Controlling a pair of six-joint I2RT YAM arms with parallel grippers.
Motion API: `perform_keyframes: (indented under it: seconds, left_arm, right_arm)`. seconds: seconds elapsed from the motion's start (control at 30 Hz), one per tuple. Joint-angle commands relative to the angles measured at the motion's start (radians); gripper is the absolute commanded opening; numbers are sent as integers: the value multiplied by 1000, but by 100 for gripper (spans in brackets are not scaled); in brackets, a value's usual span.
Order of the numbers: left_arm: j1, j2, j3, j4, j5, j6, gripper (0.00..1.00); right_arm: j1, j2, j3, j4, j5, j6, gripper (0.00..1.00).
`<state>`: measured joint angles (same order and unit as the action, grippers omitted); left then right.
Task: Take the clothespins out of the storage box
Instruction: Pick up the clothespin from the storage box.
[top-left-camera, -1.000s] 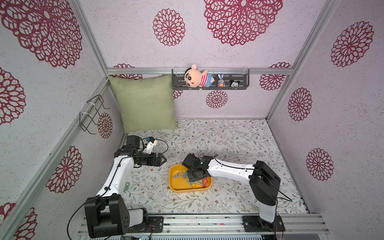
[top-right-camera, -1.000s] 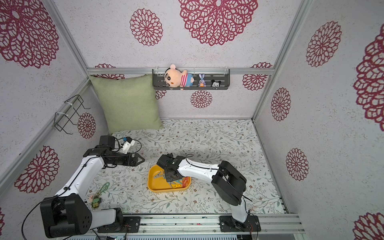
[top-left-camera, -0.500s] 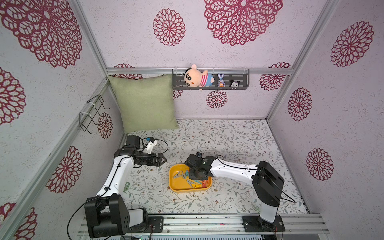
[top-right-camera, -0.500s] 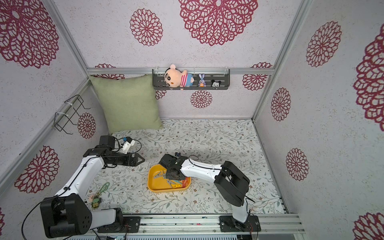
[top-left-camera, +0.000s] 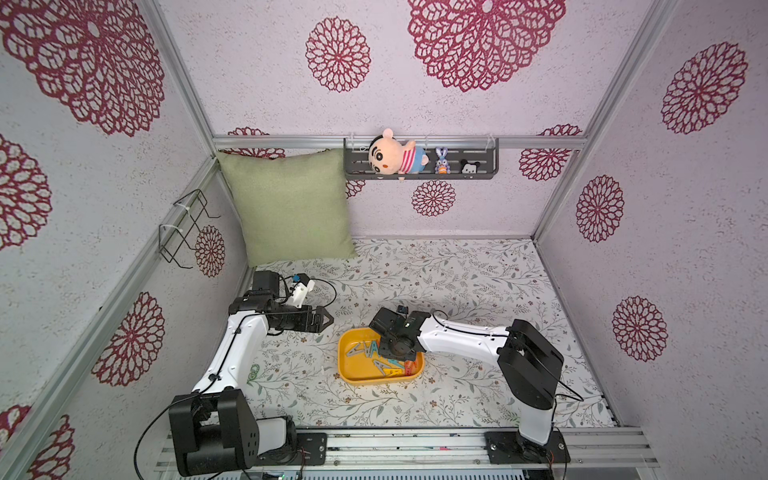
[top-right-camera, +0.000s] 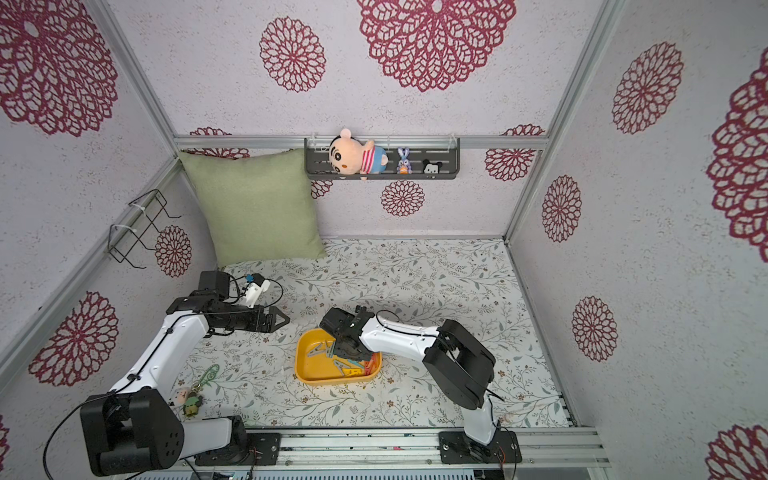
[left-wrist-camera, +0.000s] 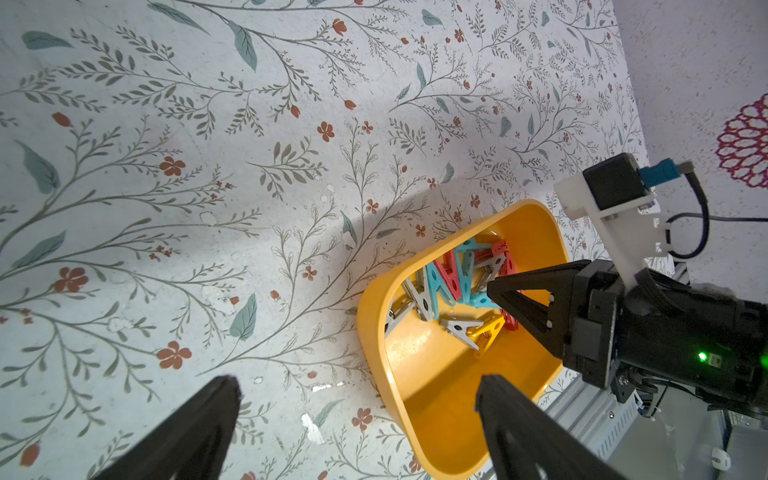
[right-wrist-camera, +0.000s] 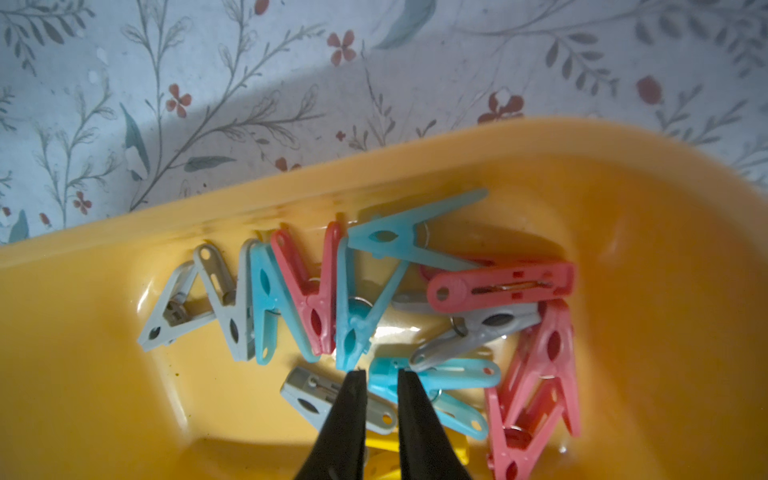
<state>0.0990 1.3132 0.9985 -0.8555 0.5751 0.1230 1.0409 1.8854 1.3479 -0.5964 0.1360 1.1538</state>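
**Student:** What are the clothespins (right-wrist-camera: 357, 316), and where do they lie?

**Instructor:** They are small V-shaped spring clips of moulded plastic in teal, red, grey and at least one yellow. Each has a wire ring at the pivot and slotted legs. Those visible lie heaped and overlapping toward one end of the storage box (right-wrist-camera: 291, 195). The box is a shallow yellow tray with a glossy floor, low walls and rounded corners. It stands on the desk (top-left-camera: 457, 282), whose surface is a matte floral print.

**Student:** How should such a pin handle?

**Instructor:** It is probably very light and stiff, with smooth faces that may slip. The legs interlock, so a neighbour could be dragged up with it. The surest hold looks to be across the flat sides near the spring, not on the tapered tip.

**Student:** And the claws?

**Instructor:** The right claw (right-wrist-camera: 383, 374) is down inside the box, its two black fingers a narrow gap apart. They sit astride the end of a teal clothespin (right-wrist-camera: 449, 372), but whether they actually pinch it cannot be told. The left claw (top-left-camera: 322, 321) is spread wide and empty above the desk, near the box but apart from it.
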Motion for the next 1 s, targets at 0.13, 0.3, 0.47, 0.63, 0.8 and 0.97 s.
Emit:
perform_keyframes:
  seconds: [0.13, 0.3, 0.47, 0.63, 0.8, 0.97]
  left_arm:
    - [6, -23, 5, -14, 28, 6, 97]
    - [5, -31, 5, -13, 27, 7, 97]
    - [5, -34, 5, -13, 32, 7, 97]
    - [5, -35, 5, -14, 31, 7, 97]
    - [5, -35, 5, -15, 35, 9, 97]
    - [5, -34, 5, -15, 40, 8, 97]
  right_arm:
    - [-2, 27, 13, 36, 6, 81, 21]
    - [-1, 38, 3, 33, 13, 130, 20]
    - [-1, 42, -3, 40, 19, 157, 22]
    - [-1, 34, -10, 41, 29, 185, 23]
    - [-1, 3, -39, 35, 49, 243, 26]
    - [-2, -3, -55, 51, 45, 297, 26]
